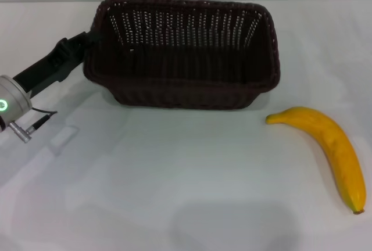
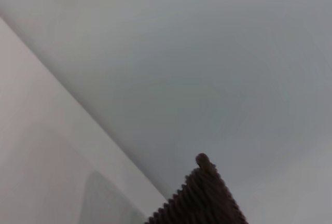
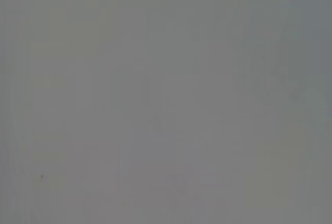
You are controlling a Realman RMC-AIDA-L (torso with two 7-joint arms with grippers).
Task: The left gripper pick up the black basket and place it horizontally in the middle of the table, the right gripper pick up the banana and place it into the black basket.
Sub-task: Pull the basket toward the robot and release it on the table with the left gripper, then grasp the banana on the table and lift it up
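Note:
The black basket (image 1: 180, 85) rests lengthwise on the white table (image 1: 174, 193), towards the back middle, and nothing lies in it. My left gripper (image 1: 91, 36) is at the rim of the basket's left end, its black jaws partly open and opening at the braided edge. A corner of that rim shows in the left wrist view (image 2: 202, 203). The yellow banana (image 1: 328, 146) lies on the table to the front right of the basket, apart from it, with its dark tip towards the front. My right gripper is out of view, and the right wrist view shows only plain grey.
My left arm's silver-grey segment (image 1: 14, 103), with a thin cable, reaches in from the left edge. The table's far edge runs just behind the basket.

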